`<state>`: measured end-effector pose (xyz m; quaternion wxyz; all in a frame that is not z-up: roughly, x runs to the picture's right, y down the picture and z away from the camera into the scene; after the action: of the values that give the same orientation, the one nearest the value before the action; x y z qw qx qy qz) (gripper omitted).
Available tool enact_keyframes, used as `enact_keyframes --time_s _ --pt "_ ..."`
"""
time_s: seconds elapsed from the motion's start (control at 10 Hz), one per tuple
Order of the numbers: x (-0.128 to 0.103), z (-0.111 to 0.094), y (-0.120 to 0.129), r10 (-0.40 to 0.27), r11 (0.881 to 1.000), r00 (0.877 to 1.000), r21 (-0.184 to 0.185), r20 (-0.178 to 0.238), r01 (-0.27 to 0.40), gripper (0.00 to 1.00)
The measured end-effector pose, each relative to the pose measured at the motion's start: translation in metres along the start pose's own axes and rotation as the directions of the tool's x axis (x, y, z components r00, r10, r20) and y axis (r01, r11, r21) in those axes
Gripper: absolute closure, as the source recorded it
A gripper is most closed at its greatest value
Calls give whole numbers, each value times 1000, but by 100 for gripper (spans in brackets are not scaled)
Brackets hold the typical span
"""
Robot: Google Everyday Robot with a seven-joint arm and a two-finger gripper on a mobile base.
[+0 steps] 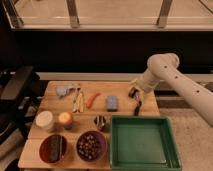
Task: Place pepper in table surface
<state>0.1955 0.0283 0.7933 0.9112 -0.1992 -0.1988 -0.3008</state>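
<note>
Pepper (93,99): slim, red-orange, lying on the table surface (122,89) at far centre, just right of the pale sticks (77,100) and left of a blue-grey block (112,102). Gripper (136,110): right of the block, well apart from the pepper; open or closed, we cannot tell. Risks, in our judgement: a leftward reach clips the block; a shallow pinch rolls the pepper into the sticks.
</note>
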Motion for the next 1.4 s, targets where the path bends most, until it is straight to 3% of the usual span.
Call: enact_keyframes --time_s 0.8,0.9,1.2,1.4 --pt "1 1 0 0 1000 1000 -2 -4 0 20" --pt "2 4 -2 0 1000 1000 12 7 0 20" --pt "-17 16 -34 -88 995 995 47 55 85 20" --pt "-39 25 -58 -170 984 983 57 67 167 20"
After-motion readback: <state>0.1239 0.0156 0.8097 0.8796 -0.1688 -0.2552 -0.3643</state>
